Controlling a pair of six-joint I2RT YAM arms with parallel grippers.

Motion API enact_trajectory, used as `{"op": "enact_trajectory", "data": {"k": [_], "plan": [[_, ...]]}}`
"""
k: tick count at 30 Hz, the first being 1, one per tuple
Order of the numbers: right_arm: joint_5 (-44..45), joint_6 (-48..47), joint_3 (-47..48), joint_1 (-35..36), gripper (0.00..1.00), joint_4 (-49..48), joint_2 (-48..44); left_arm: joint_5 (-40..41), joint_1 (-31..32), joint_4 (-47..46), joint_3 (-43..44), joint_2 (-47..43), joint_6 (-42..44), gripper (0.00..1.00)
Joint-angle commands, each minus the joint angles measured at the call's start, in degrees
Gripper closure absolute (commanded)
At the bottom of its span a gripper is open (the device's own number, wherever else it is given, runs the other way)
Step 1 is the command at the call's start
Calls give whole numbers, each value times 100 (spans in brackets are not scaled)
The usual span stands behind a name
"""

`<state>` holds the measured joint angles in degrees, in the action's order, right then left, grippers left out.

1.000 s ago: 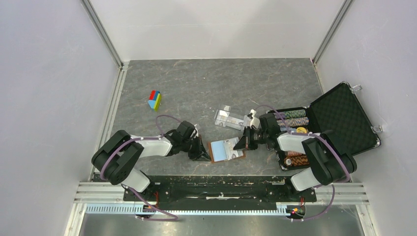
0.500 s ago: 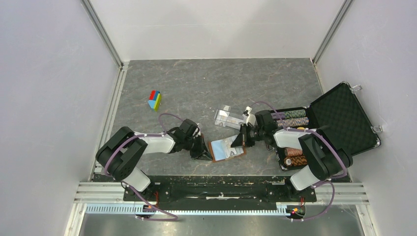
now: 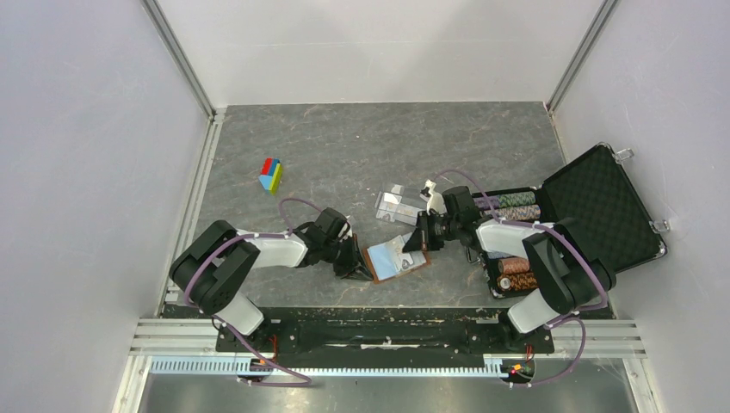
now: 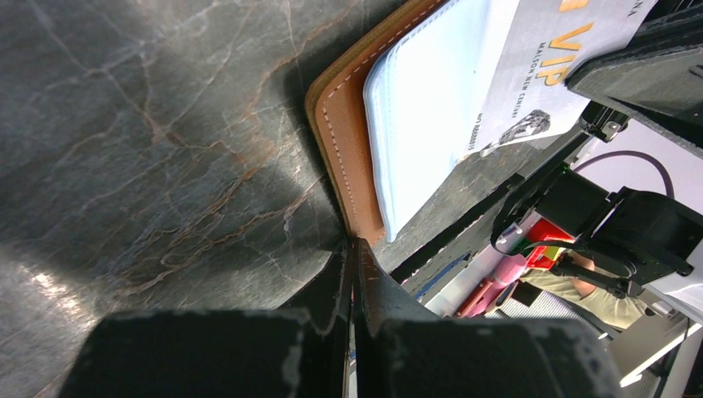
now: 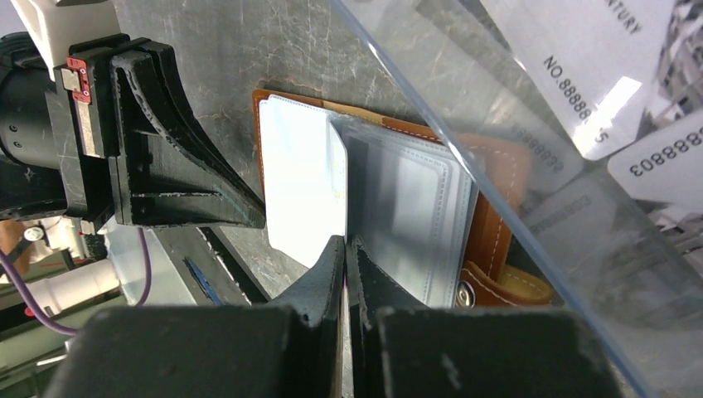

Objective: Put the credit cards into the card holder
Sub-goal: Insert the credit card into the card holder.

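Brown leather is the first worry. The card holder [image 4: 344, 141] lies open and flat on the grey table [image 3: 344, 146], and I judge that a push from the right could slide or spin the whole thing. Only the left gripper [image 4: 351, 249] braces it, with jaws shut on nothing and tips pressed to the holder's left edge at one small spot. Next down in size, the clear plastic sleeves [image 5: 414, 199] inside could buckle or fold over if a card meets their lip at a slant instead of finding a slot mouth. Smallest, the credit card [image 4: 539, 75] itself could twist or slip in its pinch, since it looks held by one narrow margin only. As to places, the holder sits between the two grippers, touching the left one's tips and lying beneath the right one's. The right gripper [image 5: 344, 245] is closed tight, apparently on that card's edge, and carries it tilted just over the holder's open face. The card's lower edge is near the sleeves, but I cannot tell whether it has entered a pocket.
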<state>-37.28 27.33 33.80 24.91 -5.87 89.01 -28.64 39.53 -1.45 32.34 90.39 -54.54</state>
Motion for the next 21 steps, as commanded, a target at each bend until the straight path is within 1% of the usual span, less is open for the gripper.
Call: {"op": "enact_trajectory", "data": {"k": [1,5,15,21], "plan": [[458,-456,285,32,100,237,21,277,48,101,79,169,260,98],[398,-420,193,30,100,139,37,273,48,106,94,180,269,98],[-200,241,-300,31,100,-661,138,258,46,84,79,216,269,98],[19,244,-365,-29,100,-595,-64,267,51,65,46,181,253,98]]}}
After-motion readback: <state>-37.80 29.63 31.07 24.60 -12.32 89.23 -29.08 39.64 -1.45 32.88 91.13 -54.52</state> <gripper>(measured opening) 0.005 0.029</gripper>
